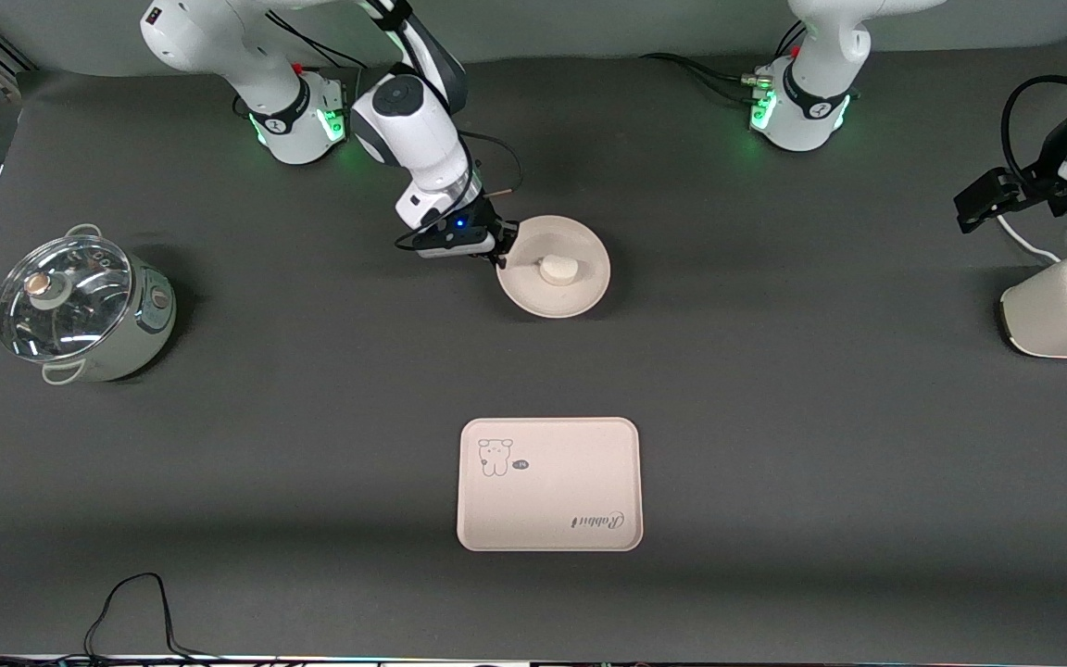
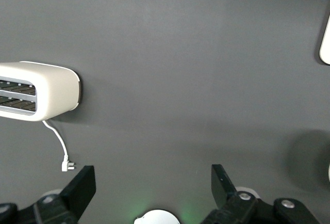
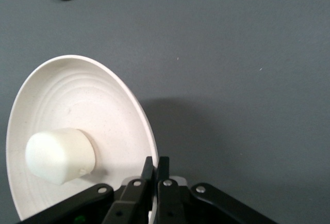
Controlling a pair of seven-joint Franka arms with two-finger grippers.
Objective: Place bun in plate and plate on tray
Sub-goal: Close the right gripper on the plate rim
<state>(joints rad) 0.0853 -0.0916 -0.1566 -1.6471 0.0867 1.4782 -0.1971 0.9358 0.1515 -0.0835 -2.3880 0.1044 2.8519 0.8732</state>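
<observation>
Plate (image 3: 77, 110) rim in right end effector (image 3: 154, 175) (pinched)

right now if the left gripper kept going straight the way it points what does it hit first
Probably bare table: the left gripper, jaws open, points down at empty mat. The toaster sits off to one side of that line, though depth is unclear.

White, rounded Franka arms (image 1: 408, 125) with grey joints, black cables, green-lit bases (image 1: 797, 116) and black two-finger grippers (image 3: 154, 182) with silver screws.
</observation>
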